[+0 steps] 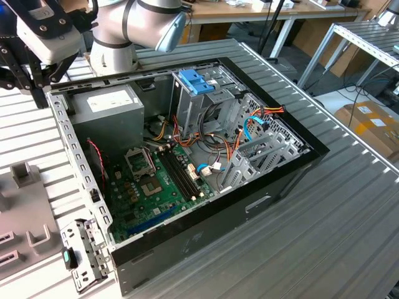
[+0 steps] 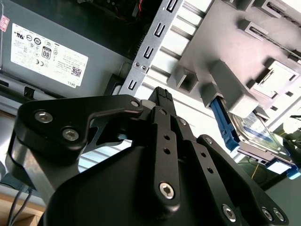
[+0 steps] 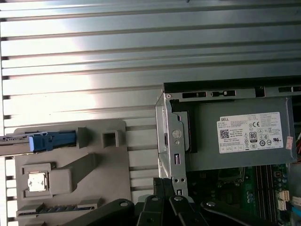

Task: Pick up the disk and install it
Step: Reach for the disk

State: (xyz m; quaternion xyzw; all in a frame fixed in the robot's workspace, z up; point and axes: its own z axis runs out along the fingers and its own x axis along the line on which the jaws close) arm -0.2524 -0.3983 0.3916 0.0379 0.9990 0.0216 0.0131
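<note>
Arm, exterior view: robot arm (image 1: 134, 25) at back of ribbed table (image 1: 349, 205); gripper (image 1: 28, 78) hangs just outside rear corner of PC case (image 1: 206, 233), on the exterior view's left.
Case, exterior view: lid off; PSU (image 1: 103, 109) in corner nearest gripper, green mobo (image 1: 159, 187) on case floor, grey drive cage (image 1: 187, 106) topped w/ blue latch (image 1: 196, 80).
Fixture, exterior view: grey holder plate (image 1: 22, 212) on table beside case, on the exterior view's left.
Gripper, second wrist view: black linkages of gripper (image 2: 161, 96) in foreground, in line w/ perforated case edge; jaw opening: cannot tell.
Disk, second wrist view: disk (image 2: 257, 134) at far side of holder plate (image 2: 221, 42), label face showing, caddy rail (image 2: 223, 125) along its side; well apart from gripper, outside case.
PSU, second wrist view: PSU (image 2: 103, 33) w/ white sticker (image 2: 47, 56), inside case edge.
Disk, first wrist view: disk (image 3: 16, 139) seen edge-on, caddy rail (image 3: 54, 140) touching holder plate (image 3: 113, 179) at a grey block.
Gripper, first wrist view: gripper (image 3: 167, 193) near case corner, beside PSU (image 3: 207, 150); jaw opening: cannot tell here either.
</note>
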